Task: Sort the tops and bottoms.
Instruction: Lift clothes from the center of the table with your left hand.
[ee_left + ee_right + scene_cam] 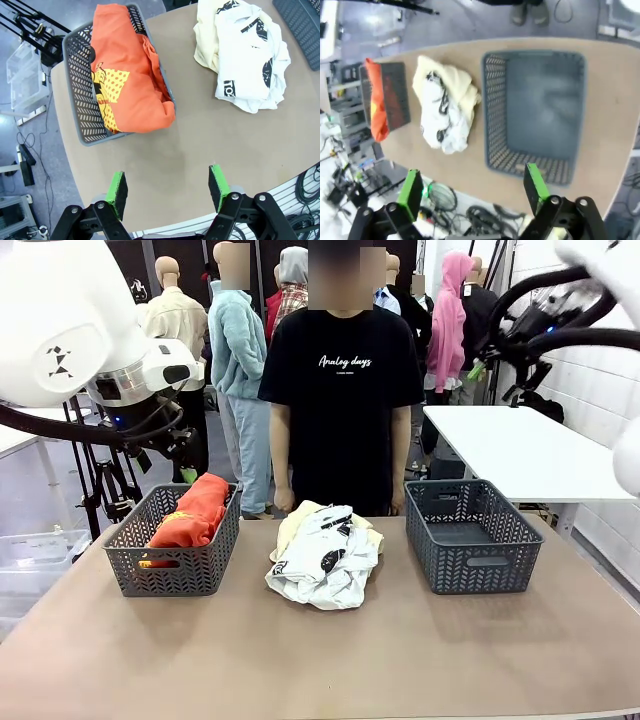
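Pale yellow garment point(297, 518) mostly hidden under the white printed garment point(325, 560), just right of the left basket point(170, 575); orange-red garment point(195, 515) lies lengthwise inside it, front to back. Left gripper point(168, 186) and right gripper point(472, 186) gape wide, empty.

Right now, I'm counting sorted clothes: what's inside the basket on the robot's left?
An orange-red garment fills the left basket, spilling over its rim. Anything beneath it is covered, so it cannot be seen.

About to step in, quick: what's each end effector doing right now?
The left end effector is open, holding nothing.
The right end effector is open, holding nothing.
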Available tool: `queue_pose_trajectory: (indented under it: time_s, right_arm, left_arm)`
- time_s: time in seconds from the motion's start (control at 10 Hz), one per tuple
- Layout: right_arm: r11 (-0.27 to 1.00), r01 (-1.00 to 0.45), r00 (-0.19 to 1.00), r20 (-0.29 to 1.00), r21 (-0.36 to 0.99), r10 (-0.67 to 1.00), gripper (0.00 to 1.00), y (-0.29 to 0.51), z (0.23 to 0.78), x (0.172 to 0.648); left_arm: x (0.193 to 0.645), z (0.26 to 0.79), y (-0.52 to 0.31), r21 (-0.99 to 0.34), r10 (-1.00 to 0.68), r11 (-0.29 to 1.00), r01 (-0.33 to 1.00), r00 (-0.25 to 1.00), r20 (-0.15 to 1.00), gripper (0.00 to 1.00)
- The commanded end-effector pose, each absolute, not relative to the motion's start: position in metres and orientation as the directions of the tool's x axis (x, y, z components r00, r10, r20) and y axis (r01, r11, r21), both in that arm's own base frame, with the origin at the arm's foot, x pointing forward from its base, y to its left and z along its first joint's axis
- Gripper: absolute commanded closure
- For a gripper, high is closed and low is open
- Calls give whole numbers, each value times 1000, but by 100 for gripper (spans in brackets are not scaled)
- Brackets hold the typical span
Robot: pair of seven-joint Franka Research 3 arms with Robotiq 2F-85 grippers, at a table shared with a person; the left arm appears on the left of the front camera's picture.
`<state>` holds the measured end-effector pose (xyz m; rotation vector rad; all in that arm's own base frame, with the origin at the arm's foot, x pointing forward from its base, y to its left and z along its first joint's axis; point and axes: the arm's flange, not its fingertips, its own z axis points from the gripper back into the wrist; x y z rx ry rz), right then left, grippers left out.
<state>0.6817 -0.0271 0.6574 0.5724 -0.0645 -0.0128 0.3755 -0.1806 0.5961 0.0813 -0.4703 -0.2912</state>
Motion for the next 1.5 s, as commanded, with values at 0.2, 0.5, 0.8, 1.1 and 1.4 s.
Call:
queue_pose_trajectory:
  time_s: [0.2,0.5,0.8,1.1,1.4]
  right_arm:
    - [882,-46,984,-129,469,119,0,11,621,469]
    - [848,-17,998,-40,530,45,0,-32,698,629]
    - [937,1,986,-156,348,57,0,-6,681,610]
    - [941,2,973,-218,338,76,0,0,650,568]
    - [919,-115,963,-185,378,196,0,13,663,551]
  left_arm:
    - [375,596,-179,157,-290,957,245,846,447,15]
    - [375,596,-179,157,-290,957,245,846,447,15]
    - [375,596,-179,157,-290,957,245,846,447,15]
    - [375,596,-179,157,-290,957,245,846,447,15]
    - [375,596,-179,157,-290,957,245,846,447,15]
